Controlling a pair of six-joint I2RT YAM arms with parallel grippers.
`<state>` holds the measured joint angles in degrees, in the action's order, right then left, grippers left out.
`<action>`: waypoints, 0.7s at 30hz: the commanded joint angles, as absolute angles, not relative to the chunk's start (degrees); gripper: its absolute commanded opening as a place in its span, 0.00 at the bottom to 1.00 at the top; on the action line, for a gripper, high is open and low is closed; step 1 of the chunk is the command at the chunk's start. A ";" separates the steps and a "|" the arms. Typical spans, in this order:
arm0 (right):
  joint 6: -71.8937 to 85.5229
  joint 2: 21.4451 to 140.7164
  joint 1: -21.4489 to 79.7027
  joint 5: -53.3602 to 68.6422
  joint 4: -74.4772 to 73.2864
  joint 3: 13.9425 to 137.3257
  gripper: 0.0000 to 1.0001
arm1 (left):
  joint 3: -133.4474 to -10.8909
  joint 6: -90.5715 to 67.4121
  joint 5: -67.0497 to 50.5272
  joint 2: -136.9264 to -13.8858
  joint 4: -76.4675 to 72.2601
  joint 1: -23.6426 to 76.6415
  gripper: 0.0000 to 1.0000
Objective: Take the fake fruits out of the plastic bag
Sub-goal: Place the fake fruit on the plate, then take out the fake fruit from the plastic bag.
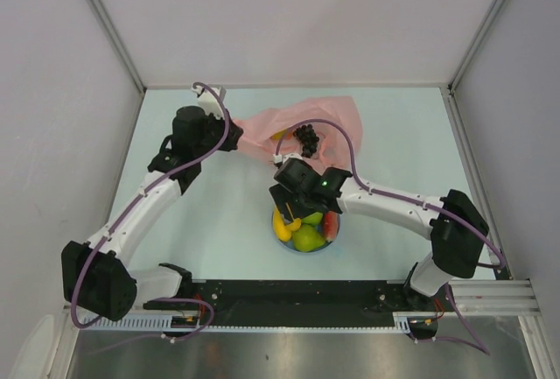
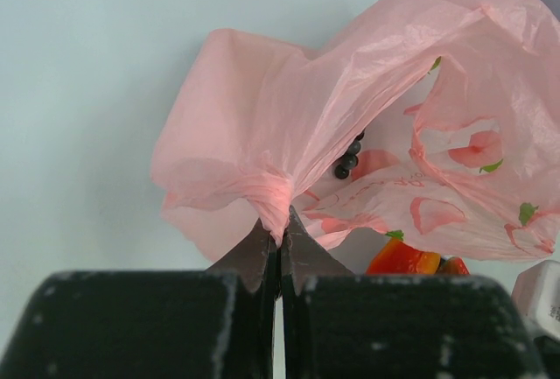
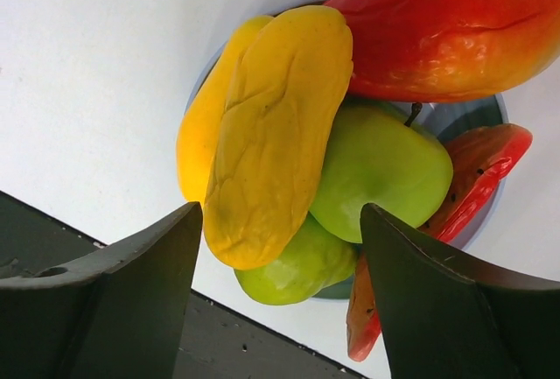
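The pink plastic bag [image 1: 302,125] lies crumpled at the back of the table, and my left gripper [image 2: 280,221] is shut on a bunched fold of it [image 2: 350,90]. A dark grape bunch [image 1: 307,139] sits at the bag's mouth [image 2: 347,162], and an orange-red fruit [image 2: 402,259] shows under the bag's edge. My right gripper [image 3: 282,213] hangs open just over the blue plate [image 3: 459,116]. On the plate are two yellow fruits [image 3: 271,134], a green apple [image 3: 376,169], a green pear [image 3: 297,265] and red pieces [image 3: 437,29]. Neither finger touches the yellow fruit between them.
The plate [image 1: 317,250] stands near the table's front edge, close to the black rail [image 1: 289,296] that carries both arm bases. Grey walls close the table on the left, right and back. Purple cables loop off both arms.
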<state>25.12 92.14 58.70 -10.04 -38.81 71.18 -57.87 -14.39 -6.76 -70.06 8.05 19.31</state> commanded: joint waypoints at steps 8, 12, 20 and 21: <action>17.59 81.58 49.23 3.06 -34.46 78.74 1.00 | -71.53 -3.88 -8.79 -77.51 13.62 18.81 0.00; 13.03 77.89 43.43 7.64 -30.94 79.98 1.00 | -76.98 3.13 -4.67 -81.55 16.52 18.81 0.00; 10.11 75.85 37.10 8.08 -29.27 80.51 1.00 | -99.03 27.41 10.69 -98.43 14.70 23.02 0.00; 9.85 76.02 36.83 8.61 -28.57 80.86 1.00 | -100.62 26.90 15.33 -99.74 14.07 23.03 0.00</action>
